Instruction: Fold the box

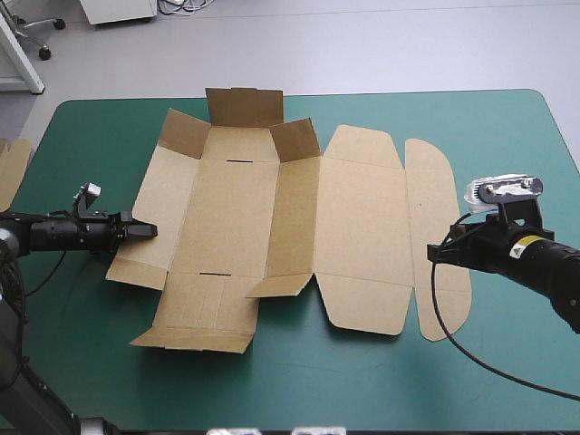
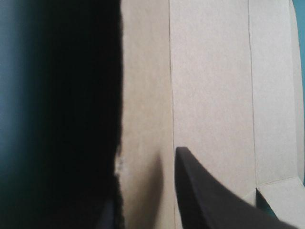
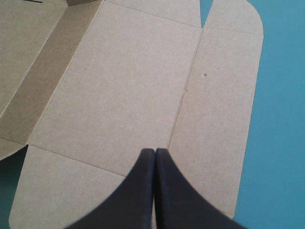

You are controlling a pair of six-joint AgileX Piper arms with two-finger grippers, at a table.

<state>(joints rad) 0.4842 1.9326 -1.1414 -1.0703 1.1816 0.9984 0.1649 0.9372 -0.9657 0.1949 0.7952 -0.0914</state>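
**Box mostly flat; sheet could slide when a wall goes up**

The teal-green table (image 1: 507, 136) carried the box (image 1: 236, 217) across its middle, a brown sheet lying mostly flat. The lid (image 1: 362, 227) and its rounded outer flap (image 1: 433, 199) lay down toward the right. The far-end flaps (image 1: 243, 107) and the wall (image 1: 294, 217) between base and lid stood partly raised.

The left gripper (image 1: 145, 230) sat at the edge of the left panel (image 1: 168, 199). A dark blur filled half its wrist view, and it was still closing, not yet clamped on the board. The right gripper (image 3: 155, 150) was closed to one point and empty, over the crease beside the outer flap; it was not touching the board. A spare board edge (image 1: 11, 168) showed at the table's left edge.

The likely risk was this: if the left panel were lifted with nothing pinning the lid, the whole sheet could skate across the cover. The untucked flaps could also sag flat again.
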